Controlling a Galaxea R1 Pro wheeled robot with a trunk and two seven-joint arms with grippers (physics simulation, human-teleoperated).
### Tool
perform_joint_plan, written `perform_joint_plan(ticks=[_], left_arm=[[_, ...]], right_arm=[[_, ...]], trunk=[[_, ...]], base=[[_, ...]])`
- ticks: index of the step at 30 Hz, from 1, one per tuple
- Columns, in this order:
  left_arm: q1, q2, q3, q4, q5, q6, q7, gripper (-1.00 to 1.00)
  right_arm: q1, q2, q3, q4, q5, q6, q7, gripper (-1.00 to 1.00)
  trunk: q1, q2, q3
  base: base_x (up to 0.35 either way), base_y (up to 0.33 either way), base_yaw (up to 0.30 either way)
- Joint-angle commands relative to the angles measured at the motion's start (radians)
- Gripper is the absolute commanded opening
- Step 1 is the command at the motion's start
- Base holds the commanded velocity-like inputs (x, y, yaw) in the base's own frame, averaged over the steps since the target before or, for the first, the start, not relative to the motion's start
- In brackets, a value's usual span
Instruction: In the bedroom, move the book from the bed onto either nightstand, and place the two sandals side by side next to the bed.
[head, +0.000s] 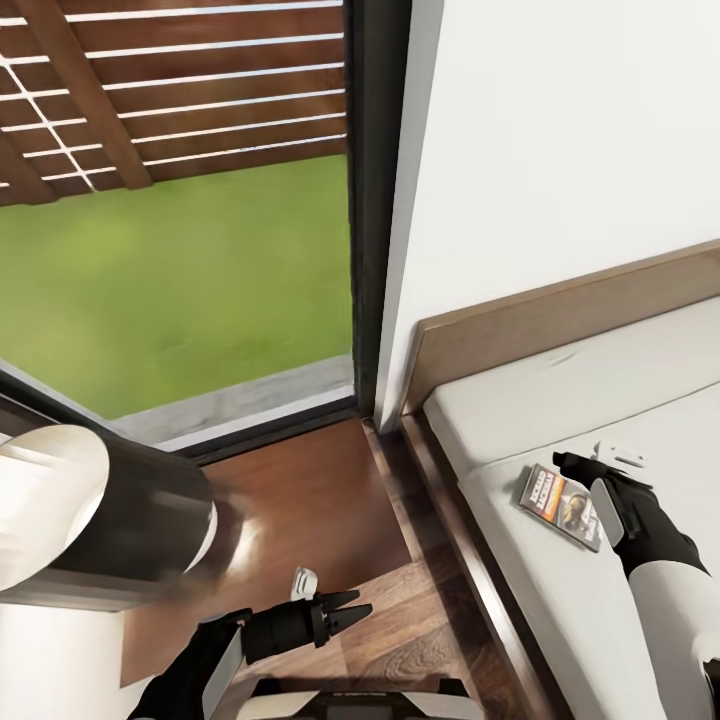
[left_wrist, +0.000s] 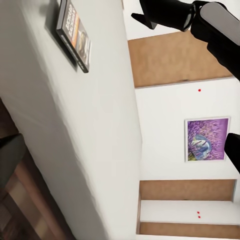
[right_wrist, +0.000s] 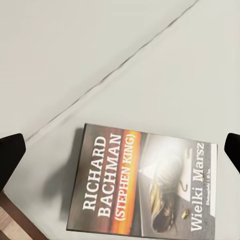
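None of the task looks done: the book (head: 560, 505) lies flat on the bed (head: 560, 590) beneath the right gripper (head: 590, 470) (jaws apart, gripping nothing), left gripper (head: 345, 612) likewise spread.

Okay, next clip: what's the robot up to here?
The robot stands beside the bed, by a tall window. Its right gripper hangs open just above the book, which lies flat on the mattress near the edge; nothing is gripped yet. The left gripper is open and empty, low over the wood floor.
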Motion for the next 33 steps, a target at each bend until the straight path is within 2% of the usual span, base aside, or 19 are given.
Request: perform_joint_plan(ticks=[1, 33], left_arm=[[0.000, 0.000, -0.001, 0.000, 0.005, 0.011, -0.002, 1.00], [0.000, 0.000, -0.003, -0.003, 0.004, 0.040, -0.005, 1.00]], right_arm=[[0.000, 0.000, 0.001, -0.002, -0.011, 0.004, -0.007, 1.00], [0.000, -0.009, -0.005, -0.005, -0.012, -0.004, -0.010, 1.00]], trunk=[[0.004, -0.008, -0.004], [0.127, -0.232, -0.104]], base=[[0.000, 0.000, 0.000], [0.000, 0.000, 0.000]])
